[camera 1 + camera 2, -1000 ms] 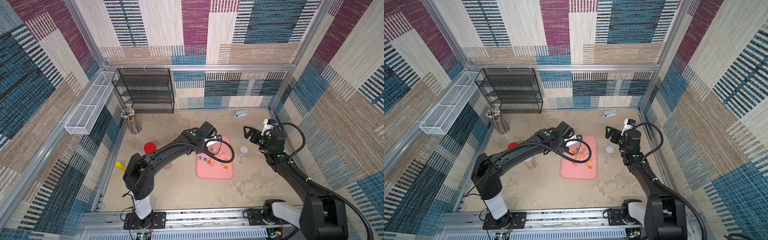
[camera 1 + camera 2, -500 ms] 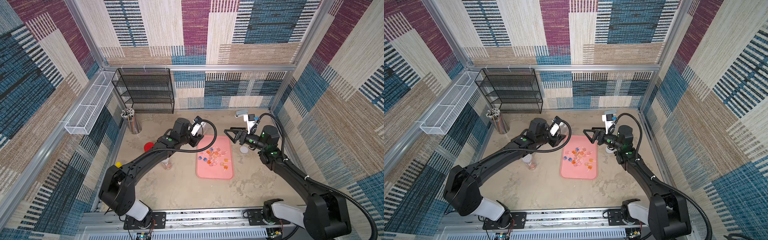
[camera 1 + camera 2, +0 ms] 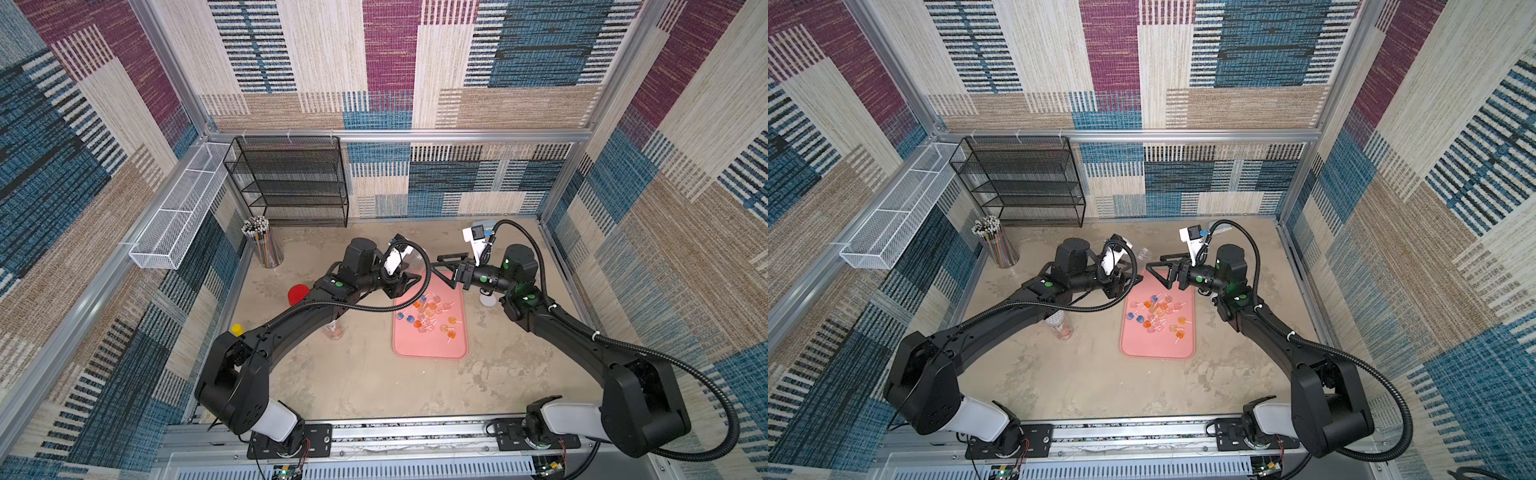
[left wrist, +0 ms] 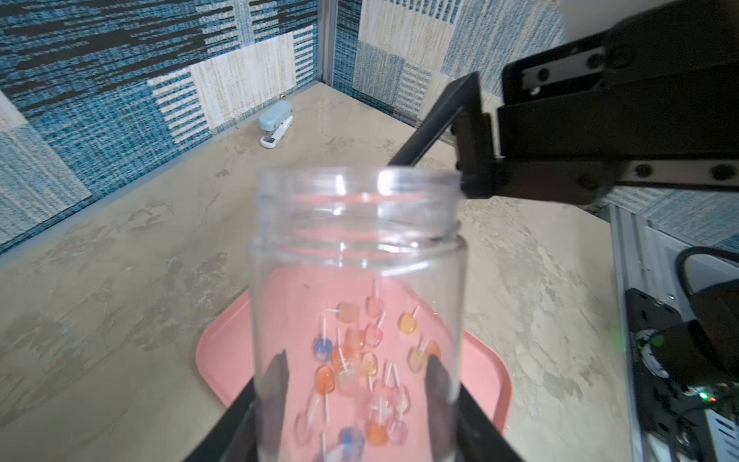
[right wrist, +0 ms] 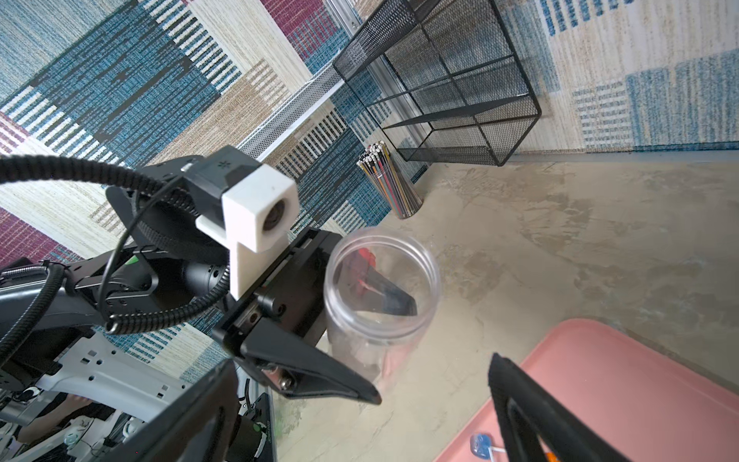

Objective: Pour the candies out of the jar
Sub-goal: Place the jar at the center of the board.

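Clear plastic, the jar (image 4: 356, 256) is pinched around its body by the left gripper (image 4: 356, 384), whose jaws press against its two sides. It hangs above the far end of the pink tray (image 3: 428, 349), roughly upright but tilted towards the right gripper, with its open mouth upward. That gripper's jaws are spread wide, holding nothing, just beside the jar's mouth. The candies (image 3: 430, 313) lie scattered around the tray's middle, with orange, pink, blue and yellow heads on white sticks. The jar looks empty in the right wrist view. A red lid (image 3: 298, 294) rests well off the tray, on the left arm's side.
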`<state>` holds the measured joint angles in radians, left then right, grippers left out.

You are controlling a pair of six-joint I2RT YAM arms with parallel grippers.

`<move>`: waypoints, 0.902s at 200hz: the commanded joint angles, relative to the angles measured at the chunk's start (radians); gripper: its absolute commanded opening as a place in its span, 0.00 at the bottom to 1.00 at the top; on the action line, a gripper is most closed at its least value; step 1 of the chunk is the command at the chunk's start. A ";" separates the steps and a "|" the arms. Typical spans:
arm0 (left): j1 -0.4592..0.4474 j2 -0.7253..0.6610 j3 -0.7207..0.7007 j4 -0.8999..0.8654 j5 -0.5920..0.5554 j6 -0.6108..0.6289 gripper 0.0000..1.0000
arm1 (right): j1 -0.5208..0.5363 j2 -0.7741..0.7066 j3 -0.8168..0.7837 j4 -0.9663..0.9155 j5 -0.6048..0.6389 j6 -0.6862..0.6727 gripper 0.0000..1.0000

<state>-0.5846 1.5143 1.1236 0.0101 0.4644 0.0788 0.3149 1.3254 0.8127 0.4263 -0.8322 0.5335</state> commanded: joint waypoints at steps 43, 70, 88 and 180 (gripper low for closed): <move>-0.023 0.019 0.047 -0.066 0.079 0.039 0.00 | 0.029 0.063 0.053 0.048 -0.018 0.005 0.93; -0.033 0.022 0.056 -0.082 0.076 0.055 0.00 | 0.030 0.079 0.060 0.043 -0.024 0.009 0.86; -0.037 0.025 0.061 -0.088 0.074 0.062 0.00 | 0.030 0.078 0.057 0.048 -0.021 0.011 0.80; -0.041 0.004 0.035 -0.062 -0.030 0.035 0.99 | 0.029 0.061 0.060 0.000 0.038 -0.053 0.53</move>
<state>-0.6285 1.5345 1.1736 -0.0856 0.4953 0.1242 0.3454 1.3987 0.8608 0.4358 -0.8482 0.5320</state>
